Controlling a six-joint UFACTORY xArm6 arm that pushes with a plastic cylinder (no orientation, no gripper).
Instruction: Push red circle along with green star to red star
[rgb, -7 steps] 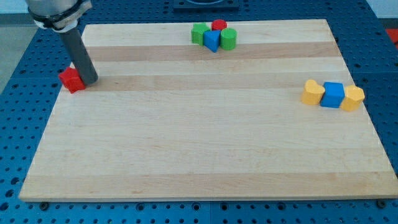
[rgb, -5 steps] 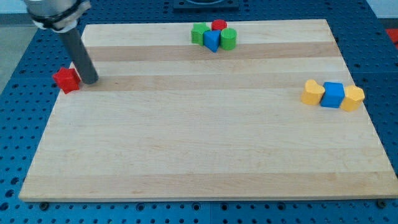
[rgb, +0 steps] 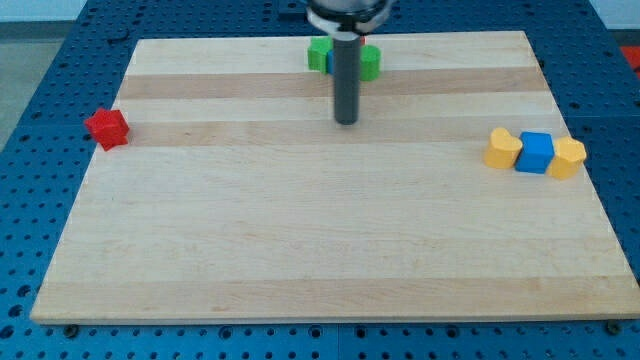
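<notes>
The red star (rgb: 107, 128) sits at the board's left edge, partly off the wood. At the view's top centre is a cluster: a green star (rgb: 319, 54) on the left and a green round block (rgb: 370, 61) on the right. My rod stands in front of the cluster and hides the red circle and the blue block. My tip (rgb: 346, 122) rests on the board a short way below the cluster, touching no block, far to the right of the red star.
At the view's right stand a yellow block (rgb: 502, 148), a blue square block (rgb: 536, 153) and another yellow block (rgb: 567, 158) in a row, touching. The wooden board (rgb: 320, 240) lies on a blue perforated table.
My tip has left the red star and moved far right to below the top cluster. The red star lies slightly further left than at first. The rod now hides the red circle and blue block.
</notes>
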